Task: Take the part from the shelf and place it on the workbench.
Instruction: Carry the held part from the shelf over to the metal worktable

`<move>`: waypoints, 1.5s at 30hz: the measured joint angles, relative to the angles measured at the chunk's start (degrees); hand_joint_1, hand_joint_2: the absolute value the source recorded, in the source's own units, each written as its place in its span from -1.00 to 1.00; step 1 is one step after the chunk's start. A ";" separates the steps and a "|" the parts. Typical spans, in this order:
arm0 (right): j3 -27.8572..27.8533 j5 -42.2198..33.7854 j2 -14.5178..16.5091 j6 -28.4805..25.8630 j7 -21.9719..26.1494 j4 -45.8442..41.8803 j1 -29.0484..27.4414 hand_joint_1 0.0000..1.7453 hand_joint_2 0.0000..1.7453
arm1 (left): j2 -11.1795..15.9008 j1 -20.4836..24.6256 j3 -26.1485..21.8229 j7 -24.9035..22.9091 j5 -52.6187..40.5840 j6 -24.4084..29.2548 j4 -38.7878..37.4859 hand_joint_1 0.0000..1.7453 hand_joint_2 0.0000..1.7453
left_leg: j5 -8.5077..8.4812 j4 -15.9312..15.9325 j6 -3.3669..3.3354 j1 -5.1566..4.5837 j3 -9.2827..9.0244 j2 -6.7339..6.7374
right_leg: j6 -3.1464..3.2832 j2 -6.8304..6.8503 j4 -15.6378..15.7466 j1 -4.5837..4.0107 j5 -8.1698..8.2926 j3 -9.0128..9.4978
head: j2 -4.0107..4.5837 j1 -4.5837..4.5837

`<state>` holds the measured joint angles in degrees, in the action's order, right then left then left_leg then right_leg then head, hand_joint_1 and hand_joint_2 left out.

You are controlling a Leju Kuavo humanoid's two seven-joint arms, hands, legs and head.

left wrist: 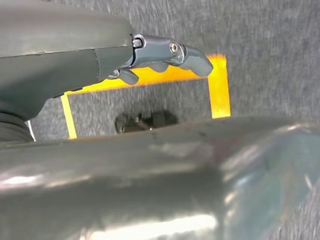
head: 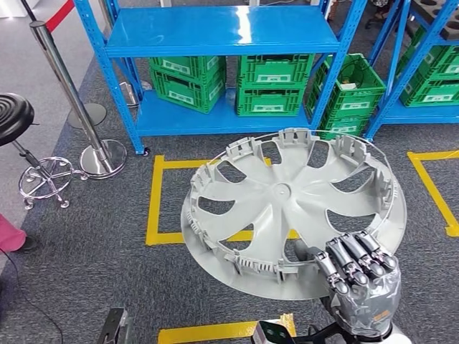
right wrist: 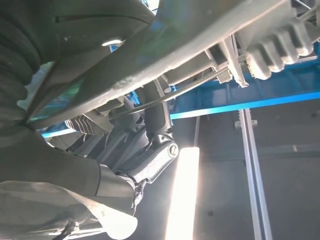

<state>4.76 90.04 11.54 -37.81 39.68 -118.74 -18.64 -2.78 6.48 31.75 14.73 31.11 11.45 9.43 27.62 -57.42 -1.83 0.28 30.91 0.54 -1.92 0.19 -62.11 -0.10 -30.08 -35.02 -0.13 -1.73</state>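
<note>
Right hand [head: 361,276] grips the near rim of a large grey wheel cover [head: 292,201], with the dark fingers [head: 354,254] curled over the edge from above. The wheel cover is carried in the air in front of the robot, tilted a little, its inner side with the clips and ribs turned up. It hangs over the grey carpet and the yellow floor tape [head: 157,204] and touches no surface. In the right wrist view the same hand [right wrist: 124,150] is closed around the rim of the cover [right wrist: 211,55] from below.

Left hand [left wrist: 162,55] is seen in its own wrist view with nothing in it; its fingers are extended and lie close together, over the carpet and the yellow tape.

Behind the cover stands the blue shelf [head: 221,32], with green crates [head: 189,79] on its lower level. I judge that the first part of the task is done: the part is off the shelf and safely held. What is left is to bring it to the workbench and put it down there. A workbench I cannot find in these pictures, so probably the robot must turn or walk first.
</note>
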 joint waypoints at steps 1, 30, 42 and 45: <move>0.00 -0.01 0.00 0.01 -0.06 0.02 0.01 1.00 1.00 | 0.03 0.05 0.00 -0.01 -0.08 -0.02 0.03 -1.00 -1.00 | -0.21 0.00 -0.15 -0.01 0.30 0.01 | -0.28 -0.04 -3.55 0.12 -2.07 -1.57 | 0.00 -0.10; 1.48 0.01 -0.04 0.00 -3.45 2.14 0.33 1.00 1.00 | -0.40 0.20 0.72 -0.62 -0.95 0.36 0.26 -1.00 -1.00 | -2.90 0.72 0.08 0.18 2.42 0.03 | -1.12 -0.15 -0.67 0.74 -2.38 1.59 | -0.01 -0.35; 1.43 0.02 -0.26 0.00 -3.46 2.50 0.46 1.00 1.00 | -0.73 0.09 0.79 -0.61 -0.95 0.33 0.30 -1.00 -1.00 | -3.52 -0.38 2.39 0.29 3.71 0.04 | 0.03 -0.34 4.87 1.17 0.95 5.16 | -0.01 -0.45; 1.56 0.03 -0.26 -0.01 -3.54 2.50 0.48 1.00 1.00 | -0.71 0.09 0.79 -0.61 -0.95 0.35 0.32 -1.00 -1.00 | -0.04 -4.85 3.02 0.44 5.41 -0.04 | 1.14 -0.33 5.01 1.30 1.51 4.92 | 0.00 -0.27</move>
<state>6.33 90.07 11.28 -37.81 36.14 -116.24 -18.16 -3.49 6.56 32.53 14.13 30.16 11.80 9.75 27.58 -62.26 1.19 0.72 36.31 0.49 -0.79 -0.14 -57.10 1.20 -28.57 -30.10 -0.13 -2.00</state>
